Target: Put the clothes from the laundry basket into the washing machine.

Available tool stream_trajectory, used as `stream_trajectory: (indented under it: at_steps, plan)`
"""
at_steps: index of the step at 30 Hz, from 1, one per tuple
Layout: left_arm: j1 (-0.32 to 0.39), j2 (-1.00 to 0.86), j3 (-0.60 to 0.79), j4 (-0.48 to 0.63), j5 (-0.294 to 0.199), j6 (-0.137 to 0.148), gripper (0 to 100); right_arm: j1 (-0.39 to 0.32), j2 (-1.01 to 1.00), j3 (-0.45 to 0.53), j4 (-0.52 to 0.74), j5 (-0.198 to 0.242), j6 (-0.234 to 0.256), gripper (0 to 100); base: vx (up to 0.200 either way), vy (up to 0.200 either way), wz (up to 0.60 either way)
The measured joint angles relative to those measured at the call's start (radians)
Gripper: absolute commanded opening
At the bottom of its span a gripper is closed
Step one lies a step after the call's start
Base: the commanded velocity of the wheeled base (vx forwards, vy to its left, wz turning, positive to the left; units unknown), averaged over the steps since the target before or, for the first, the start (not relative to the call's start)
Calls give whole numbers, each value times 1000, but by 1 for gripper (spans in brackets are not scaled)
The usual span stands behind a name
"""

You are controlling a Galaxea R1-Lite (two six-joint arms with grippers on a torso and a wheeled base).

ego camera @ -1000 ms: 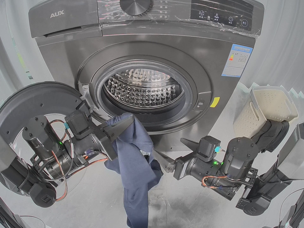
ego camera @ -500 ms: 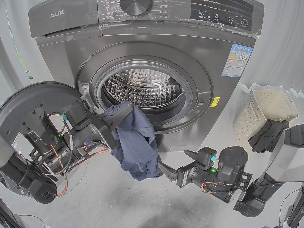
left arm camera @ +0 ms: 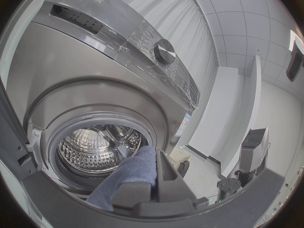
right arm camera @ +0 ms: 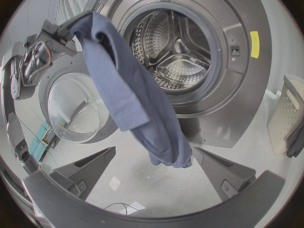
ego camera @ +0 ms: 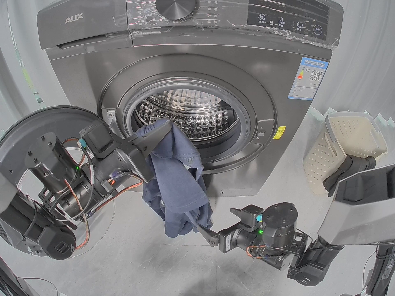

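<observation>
While the left tool [ego camera: 161,129] clenches the top of the blue garment [ego camera: 179,177] at the lower left rim of the drum opening [ego camera: 185,118], the cloth hangs down the front of the washing machine [ego camera: 247,75], clear of the floor [ego camera: 135,260]. The right tool [ego camera: 214,219] sits low, just beside the garment's hanging end, fingers spread and gripping nothing. Farther right stands the laundry basket [ego camera: 354,134] with a dark garment [ego camera: 349,169] draped over its rim, and the door [ego camera: 49,124] is swung open on the left.
</observation>
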Motion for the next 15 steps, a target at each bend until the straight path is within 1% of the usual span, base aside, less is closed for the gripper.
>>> stream_trajectory:
  at_steps: [8,15]
  plan:
    - [-3,0,-12,0,13,-3,0,24,104,-113,-2,3,-8,100,0,0,0]
    - [-5,-1,-11,0,13,-4,0,-3,197,-261,3,6,-17,100,0,0,0]
